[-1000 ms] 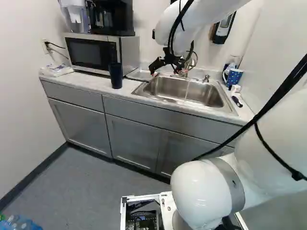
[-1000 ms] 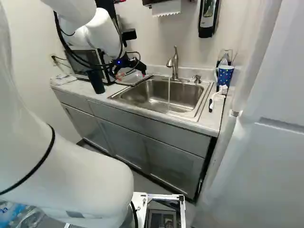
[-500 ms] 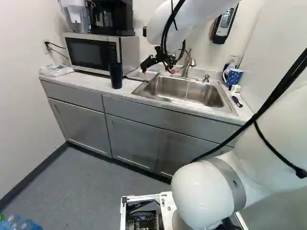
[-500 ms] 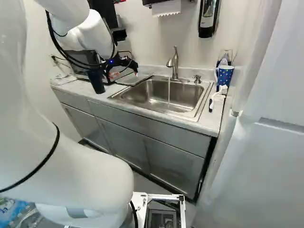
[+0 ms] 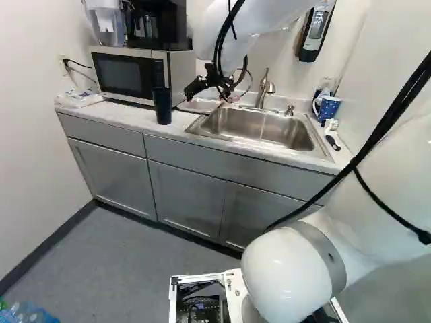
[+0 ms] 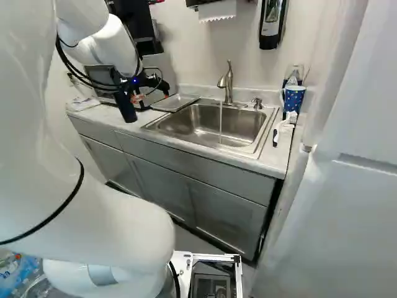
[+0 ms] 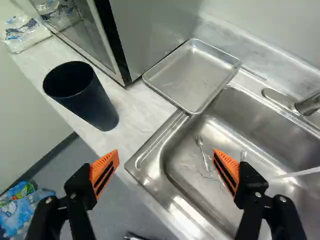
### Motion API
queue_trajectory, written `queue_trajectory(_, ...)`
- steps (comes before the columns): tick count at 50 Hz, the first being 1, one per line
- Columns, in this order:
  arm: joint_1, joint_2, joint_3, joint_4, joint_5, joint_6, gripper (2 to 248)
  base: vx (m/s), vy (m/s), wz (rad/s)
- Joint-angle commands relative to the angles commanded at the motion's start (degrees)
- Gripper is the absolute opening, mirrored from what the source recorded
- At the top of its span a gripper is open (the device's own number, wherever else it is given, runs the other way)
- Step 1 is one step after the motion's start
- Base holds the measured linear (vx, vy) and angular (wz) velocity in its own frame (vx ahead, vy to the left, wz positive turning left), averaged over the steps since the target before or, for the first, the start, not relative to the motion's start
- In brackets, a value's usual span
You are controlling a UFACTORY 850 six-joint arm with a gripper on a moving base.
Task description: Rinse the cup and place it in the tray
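Gripper [image 7: 166, 151] was empty and wide open, orange pads well apart. Tall dark navy cylindrical cup [image 7: 90, 102] stood upright on the pale marbled counter [image 7: 135, 112], mouth up, outside the finger gap and off to one side. Step in hand looked like lining up for the pick; rinse and placement not done.

Main risk: cup stood near the counter's front edge. If one finger caught its wall or rim before the gripper was centred, it would likely tip, maybe onto the grey floor [image 7: 112, 195]. Cause would be sideways error or closing off-centre. The silver and black microwave [image 5: 128, 73] sat close behind, so an overshoot could bump it.

Tapered, smooth wall: pads could slide, worse once wet. Water stream [image 6: 220, 121] was falling from the brushed metal faucet [image 6: 228, 85] into the stainless steel sink [image 6: 205, 124]; a cup held upright there would fill, get heavier and maybe twist in the grip.

Shallow silver metal tray [image 7: 192, 75] had a corner at the sink's rim. Cup set down on that side might rock it.
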Motion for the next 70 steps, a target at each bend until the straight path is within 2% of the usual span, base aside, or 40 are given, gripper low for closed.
queue_trajectory(22,4.20,-2.21,-1.90,1.35,0.06,0.00,247,0.000,0.000,0.000)
queue_trajectory(44,8.06,-7.12,-3.90,1.35,2.43,0.00,247,0.000,0.000,0.000)
queue_trajectory(59,9.67,-10.30,-5.04,1.35,5.72,0.00,247,0.000,0.000,0.000)
queue_trajectory(70,10.09,-11.78,-5.08,1.35,8.82,0.00,247,0.000,0.000,0.000)
